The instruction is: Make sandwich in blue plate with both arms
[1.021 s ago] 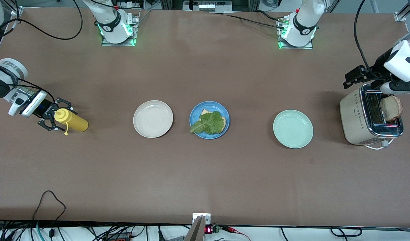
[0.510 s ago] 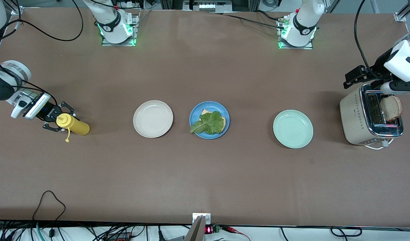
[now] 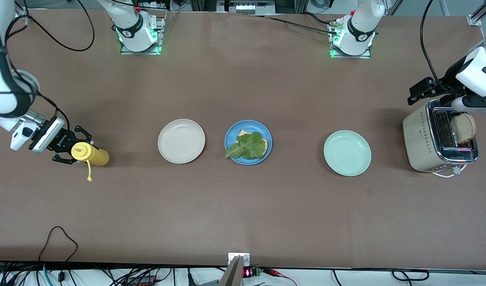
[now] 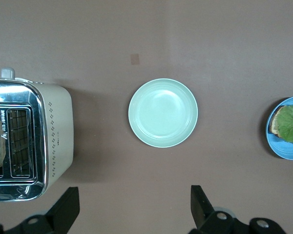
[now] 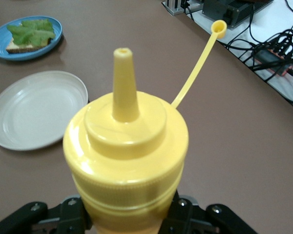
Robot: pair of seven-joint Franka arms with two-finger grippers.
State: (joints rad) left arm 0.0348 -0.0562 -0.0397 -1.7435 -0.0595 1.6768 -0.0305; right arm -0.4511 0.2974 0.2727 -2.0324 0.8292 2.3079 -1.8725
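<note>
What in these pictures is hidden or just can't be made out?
- Toast slice on the blue plate: front view, mostly under the lettuce.
- Bread in the toaster: lower part down in the slot; left wrist view cuts it at the edge.
- Yellow bottle: right wrist view, its base is cut off; the right gripper is shut on it.
- Left gripper: open over the table, fingers partly cut off.

Glossy yellow plastic bottle (image 5: 126, 165); matt brown table (image 3: 243, 206); chrome-topped toaster (image 3: 439, 141).
</note>
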